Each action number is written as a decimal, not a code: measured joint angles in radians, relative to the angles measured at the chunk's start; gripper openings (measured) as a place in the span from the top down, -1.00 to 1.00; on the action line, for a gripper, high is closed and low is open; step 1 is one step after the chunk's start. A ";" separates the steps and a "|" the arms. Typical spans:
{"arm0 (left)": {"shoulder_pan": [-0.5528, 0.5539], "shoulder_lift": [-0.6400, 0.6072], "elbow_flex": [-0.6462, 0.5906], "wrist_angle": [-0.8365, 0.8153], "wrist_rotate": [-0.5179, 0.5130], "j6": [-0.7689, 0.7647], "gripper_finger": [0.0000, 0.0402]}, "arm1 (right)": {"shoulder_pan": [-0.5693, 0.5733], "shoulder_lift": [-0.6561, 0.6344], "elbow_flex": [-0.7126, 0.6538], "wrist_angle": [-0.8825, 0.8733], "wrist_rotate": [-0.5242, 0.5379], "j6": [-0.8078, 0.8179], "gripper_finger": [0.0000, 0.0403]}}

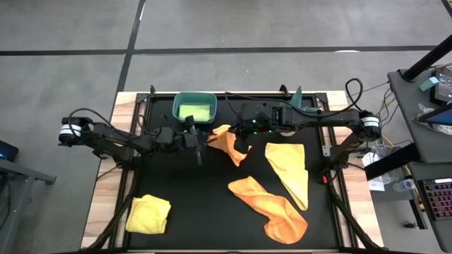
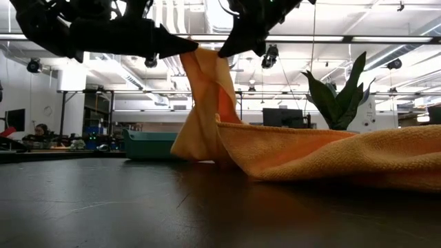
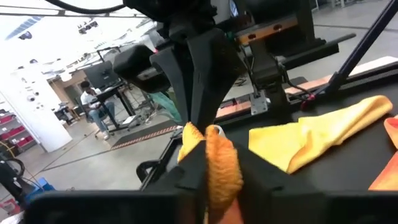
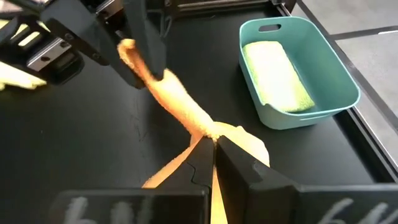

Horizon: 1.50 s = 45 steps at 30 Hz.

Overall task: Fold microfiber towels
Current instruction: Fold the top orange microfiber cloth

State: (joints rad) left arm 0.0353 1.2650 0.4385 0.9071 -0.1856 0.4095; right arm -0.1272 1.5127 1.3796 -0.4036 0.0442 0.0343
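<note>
An orange microfiber towel [image 1: 232, 148] hangs bunched between my two grippers over the far middle of the black mat. My left gripper [image 1: 206, 142] reaches in level from the left and is shut on one raised end. My right gripper [image 1: 240, 134] slants down from the right and is shut on another raised part close by. In the low view the towel [image 2: 207, 110] drops from both grippers to the mat. My left gripper pinches a bunched raised end of the orange towel [image 3: 214, 158] between its two fingers, coming level from the table's left. A short rope of cloth [image 4: 177, 102] runs from it to the other gripper. My right gripper pinches a gathered upper part of the towel [image 4: 209, 132] between its two fingers, slanting down from the table's right. The cloth hangs below the fingers and its lower end [image 2: 196, 153] rests on the mat.
A teal bin [image 1: 176, 106] with a lime green towel [image 1: 194, 111] stands at the far edge. A yellow towel [image 1: 289, 173] and a second orange towel [image 1: 272, 206] lie crumpled at the near right. A folded yellow towel [image 1: 148, 214] lies near left. A plant [image 2: 341, 96] stands behind.
</note>
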 joint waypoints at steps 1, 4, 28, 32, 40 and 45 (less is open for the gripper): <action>0.000 -0.002 0.004 0.002 0.000 -0.001 0.92 | -0.002 0.000 0.000 0.005 0.000 0.012 0.96; -0.001 -0.020 0.014 0.001 0.000 -0.003 0.97 | -0.002 -0.002 0.000 0.020 0.000 0.026 0.92; -0.003 -0.331 0.100 -0.065 -0.148 -0.093 1.00 | 0.002 -0.025 -0.071 0.046 -0.156 -0.032 -0.04; -0.003 -0.328 0.100 -0.067 -0.193 -0.092 1.00 | 0.023 0.013 -0.175 0.188 -0.158 0.030 -0.04; -0.003 -0.324 0.099 -0.078 -0.242 -0.089 1.00 | 0.090 0.084 -0.299 0.475 -0.175 0.138 -0.04; -0.003 -0.323 0.099 -0.079 -0.242 -0.085 1.00 | 0.099 0.152 -0.322 0.530 -0.059 0.175 -0.04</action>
State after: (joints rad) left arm 0.0326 0.9417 0.5377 0.8285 -0.4278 0.3241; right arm -0.0280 1.6647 1.0581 0.1263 -0.0152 0.2092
